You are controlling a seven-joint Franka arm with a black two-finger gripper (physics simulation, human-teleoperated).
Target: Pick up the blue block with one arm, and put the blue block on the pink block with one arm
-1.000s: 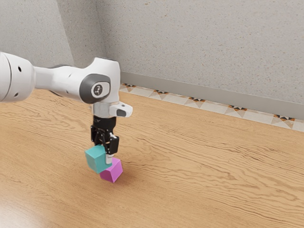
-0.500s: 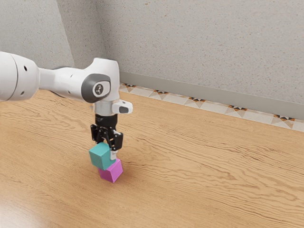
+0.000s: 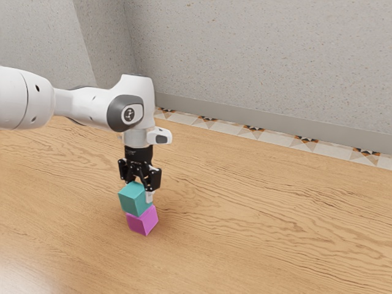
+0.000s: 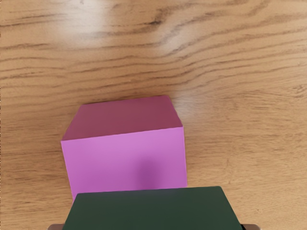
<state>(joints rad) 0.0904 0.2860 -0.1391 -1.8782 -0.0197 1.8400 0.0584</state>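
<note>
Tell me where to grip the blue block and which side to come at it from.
Grip the blue block on two opposite upright side faces, coming straight down from above. It is a cube held just above the pink block, and its flat, parallel sides are free. The gripper holds it that way now, fingers flanking its upper part.
</note>
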